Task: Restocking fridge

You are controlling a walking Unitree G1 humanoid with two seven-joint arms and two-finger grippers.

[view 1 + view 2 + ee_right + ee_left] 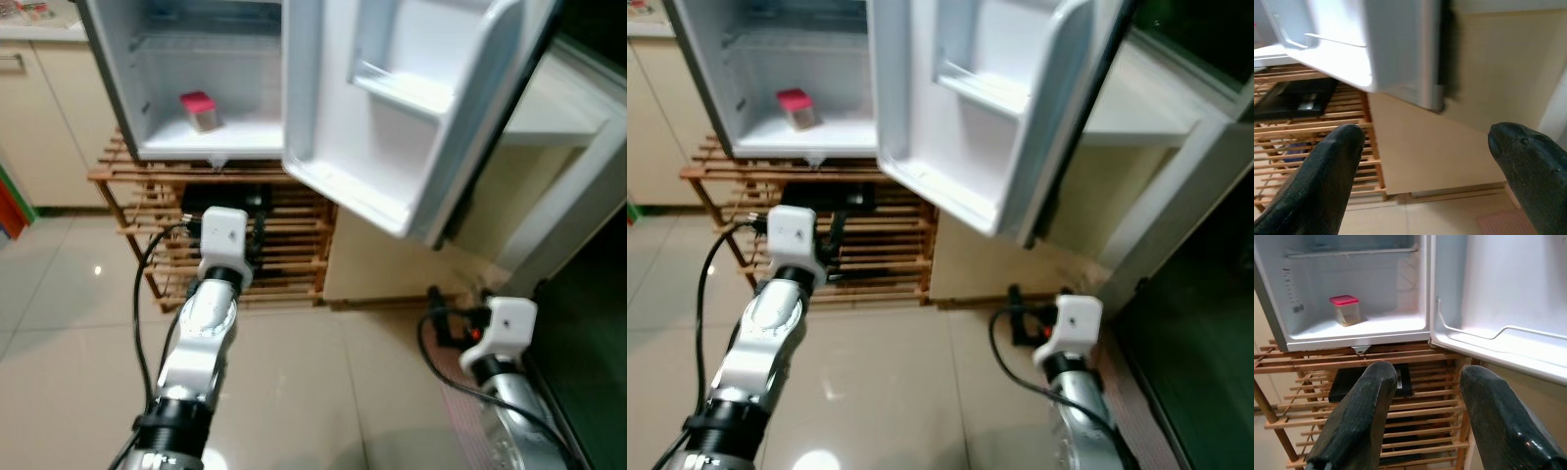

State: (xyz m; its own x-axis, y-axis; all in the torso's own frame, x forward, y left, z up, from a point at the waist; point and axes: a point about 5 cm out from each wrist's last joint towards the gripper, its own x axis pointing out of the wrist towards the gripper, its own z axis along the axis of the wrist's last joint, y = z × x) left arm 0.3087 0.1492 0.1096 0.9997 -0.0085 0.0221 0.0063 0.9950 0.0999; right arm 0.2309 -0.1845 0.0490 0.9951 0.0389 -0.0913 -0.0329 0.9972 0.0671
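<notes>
Fridge [211, 137] stands open at your twelve o'clock with one red-lidded tub [200, 111] inside, door [392, 117] swung toward one o'clock, while your left gripper [1422, 406] and right gripper [1425, 166] both gape empty, ready to fetch stock.

The fridge [211, 88] stands open on top of a wooden rack [294, 250]. Its white bottom shelf [1376, 325] holds one small tub with a red lid [1345, 310], sitting toward 9 o'clock on the shelf. The open fridge door [392, 108] swings out at 1 o'clock, and its door shelves [407, 93] look bare. The wooden rack is made of thin slats. A flat black thing [1349, 382] lies on the level below its top slats, right under the fridge. Something dark lies on a lower level, too hidden to tell. The rack stands on a shiny pale tile floor [313, 392].
</notes>
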